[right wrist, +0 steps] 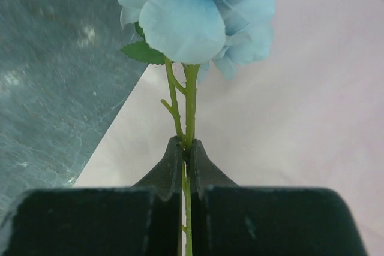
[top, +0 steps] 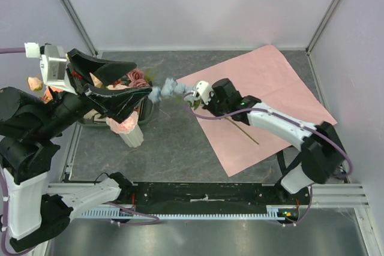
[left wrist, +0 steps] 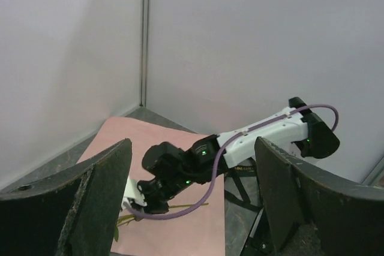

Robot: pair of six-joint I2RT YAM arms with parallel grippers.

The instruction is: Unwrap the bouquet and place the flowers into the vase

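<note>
My right gripper [top: 194, 98] [right wrist: 187, 148] is shut on the green stems [right wrist: 191, 100] of light blue flowers [top: 165, 91] [right wrist: 192, 10] at the left corner of the pink paper sheet [top: 264, 106] [right wrist: 300, 118]. The blooms reach left over the dark table, and the stem's tail [top: 245, 132] trails across the paper. The white ribbed vase [top: 133, 135] stands left of them, holding peach [top: 123, 125] and mauve [top: 138, 78] roses. My left gripper [top: 143, 78] [left wrist: 193, 148] hangs open over the vase with nothing between its fingers [left wrist: 90, 208].
The pink sheet lies spread flat over the table's right half. In the left wrist view the right arm [left wrist: 252, 136] stretches across the sheet [left wrist: 180, 232]. White walls and metal posts [top: 72, 13] close in the back and sides.
</note>
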